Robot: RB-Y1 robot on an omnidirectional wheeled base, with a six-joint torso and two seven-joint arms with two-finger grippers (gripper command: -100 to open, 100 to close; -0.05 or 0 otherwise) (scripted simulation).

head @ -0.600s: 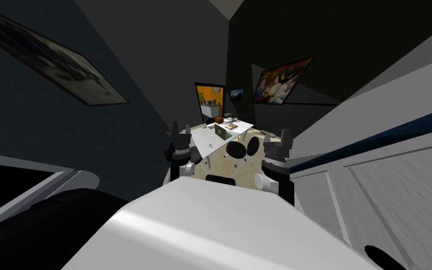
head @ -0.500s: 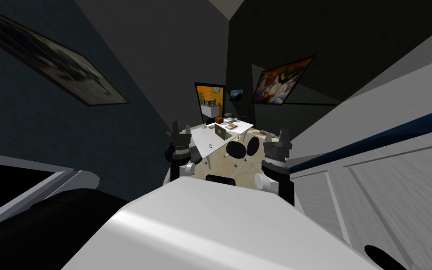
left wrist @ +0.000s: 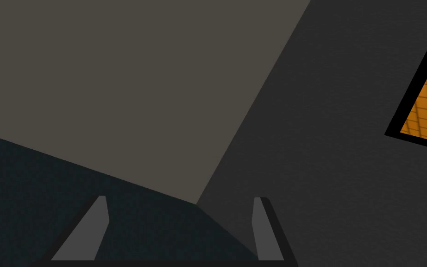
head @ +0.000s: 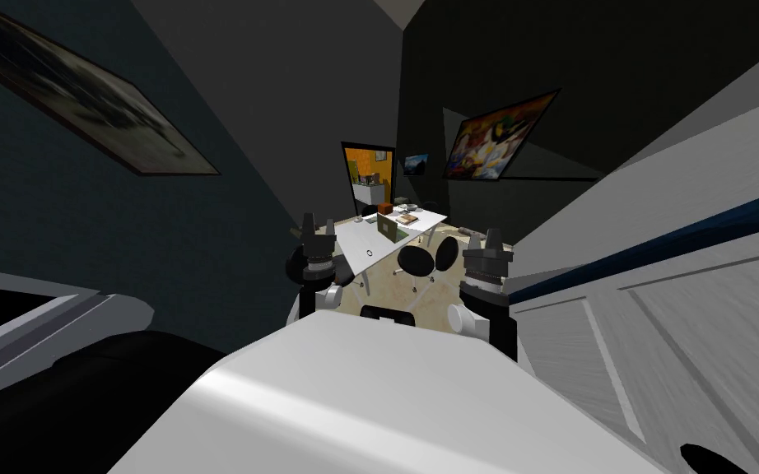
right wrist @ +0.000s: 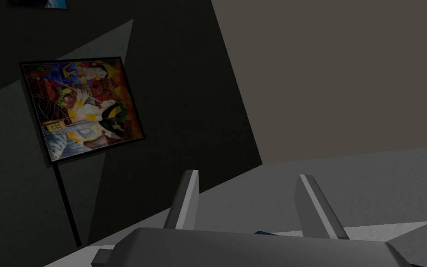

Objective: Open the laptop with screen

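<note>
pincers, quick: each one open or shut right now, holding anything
left pincer: open, holding nothing
right pincer: open, holding nothing

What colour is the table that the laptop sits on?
White. The table under the laptop shows best in the head view.

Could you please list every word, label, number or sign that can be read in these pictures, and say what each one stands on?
There is no text here that can be read.
laptop on the white table: too small to make out any label or screen text.
Colourful painting: figures and shapes, no legible words.
Dark framed picture on the left wall: blurred, nothing legible.
</note>
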